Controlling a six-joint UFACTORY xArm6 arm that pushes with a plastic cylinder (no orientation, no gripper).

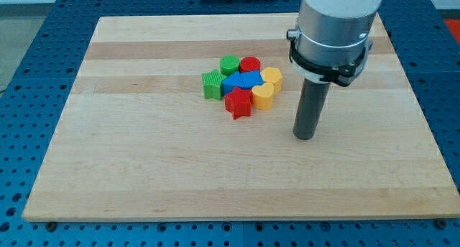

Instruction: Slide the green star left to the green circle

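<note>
Camera view, and it's your only one: you've got my tip [305, 136] resting on bare board [144, 168], off to the view's right of the cluster and clear of every block. There's nothing to open or clamp here, just a plain rod touching nothing.

Look at that huddle. The green star [213, 84] sits at the view's left edge of the pack, ribbed top showing. The green circle [230, 64] is just above and to its right, so the two are already close, possibly touching. To the view's right of them you've got the red circle [250, 64], the blue blocks [242, 81], the red star [238, 103] at the bottom, and two yellow blocks [267, 87] on the right.

My read: you can't shove straight through from here, you'd plough the whole pack. Swing round the bottom of the cluster, come up under the green star, and nudge it gently toward the green circle. Keep the stroke short, or the red star gets dragged along.
</note>
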